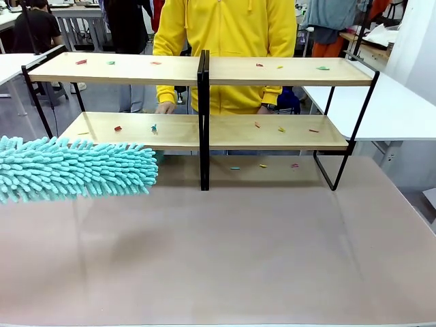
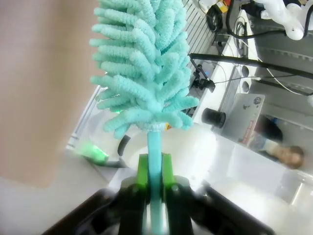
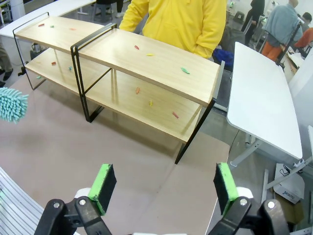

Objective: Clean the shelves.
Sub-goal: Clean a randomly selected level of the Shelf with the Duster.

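The shelves stand at the far side of the table, two tiers of light wood on a black frame, with small coloured scraps scattered on the boards; the right wrist view shows the shelves from the side. A fluffy teal duster reaches in from the left, level with the lower left board and in front of it. My left gripper is shut on the duster's teal handle, its green pads pressing both sides. My right gripper hangs open above the table's right part, with nothing between its fingers.
A person in a yellow hoodie stands behind the shelves, hands resting near the lower boards. A few scraps lie on the tabletop under the rack. White tables flank the right and far left. The brown tabletop stretches in front.
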Tool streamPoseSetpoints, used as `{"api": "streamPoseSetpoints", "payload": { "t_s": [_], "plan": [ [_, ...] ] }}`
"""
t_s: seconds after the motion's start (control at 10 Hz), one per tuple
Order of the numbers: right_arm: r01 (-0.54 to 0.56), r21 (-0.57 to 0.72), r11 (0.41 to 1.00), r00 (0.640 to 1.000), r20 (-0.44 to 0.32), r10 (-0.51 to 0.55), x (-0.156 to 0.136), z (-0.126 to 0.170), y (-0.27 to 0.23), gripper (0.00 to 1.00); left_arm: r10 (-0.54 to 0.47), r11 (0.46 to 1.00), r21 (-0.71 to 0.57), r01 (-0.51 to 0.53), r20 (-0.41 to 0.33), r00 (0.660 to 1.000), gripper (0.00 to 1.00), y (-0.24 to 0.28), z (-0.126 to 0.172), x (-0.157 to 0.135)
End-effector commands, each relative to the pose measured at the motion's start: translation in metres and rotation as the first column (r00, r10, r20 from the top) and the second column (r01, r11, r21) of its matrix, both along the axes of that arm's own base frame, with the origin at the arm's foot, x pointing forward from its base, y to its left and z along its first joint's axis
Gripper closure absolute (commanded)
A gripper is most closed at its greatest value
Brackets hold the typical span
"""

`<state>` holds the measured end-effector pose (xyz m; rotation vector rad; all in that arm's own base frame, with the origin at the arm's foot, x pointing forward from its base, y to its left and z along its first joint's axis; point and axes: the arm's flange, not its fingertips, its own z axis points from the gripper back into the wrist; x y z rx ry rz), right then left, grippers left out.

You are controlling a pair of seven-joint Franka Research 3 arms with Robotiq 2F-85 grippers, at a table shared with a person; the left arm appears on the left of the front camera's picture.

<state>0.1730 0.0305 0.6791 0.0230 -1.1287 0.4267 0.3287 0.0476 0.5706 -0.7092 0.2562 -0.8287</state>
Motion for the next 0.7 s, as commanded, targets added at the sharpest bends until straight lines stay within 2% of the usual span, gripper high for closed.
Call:
{"api": "streamPoseSetpoints", "payload": {
  "t_s": [0.0,0.2,0.4,0.5,0.6],
  "plan": [
    [-0.005,0.007,1.000,1.000,0.000,0.005,0.000,0.001,-0.001,0.00,0.267,0.943,-0.240,-0.233,0.121,0.956,0.88,0.041,0.057,-0.006],
    [-0.005,0.007,1.000,1.000,0.000,0.005,0.000,0.001,-0.001,0.00,0.249,0.947,-0.242,-0.213,0.130,0.960,0.88,0.040,0.060,-0.014],
    [-0.005,0.007,1.000,1.000,0.000,0.005,0.000,0.001,-0.001,0.00,0.285,0.924,-0.302,-0.233,0.139,0.948,0.88,0.045,0.081,-0.015],
    [-0.005,0.007,1.000,1.000,0.000,0.005,0.000,0.001,-0.001,0.00,0.342,0.898,-0.331,-0.288,0.116,0.933,0.88,0.042,0.088,-0.012],
    [-0.005,0.007,1.000,1.000,0.000,0.005,0.000,0.001,-0.001,0.00,0.394,0.874,-0.304,-0.380,-0.014,0.919,0.88,0.030,0.103,-0.005]
  ]
}}
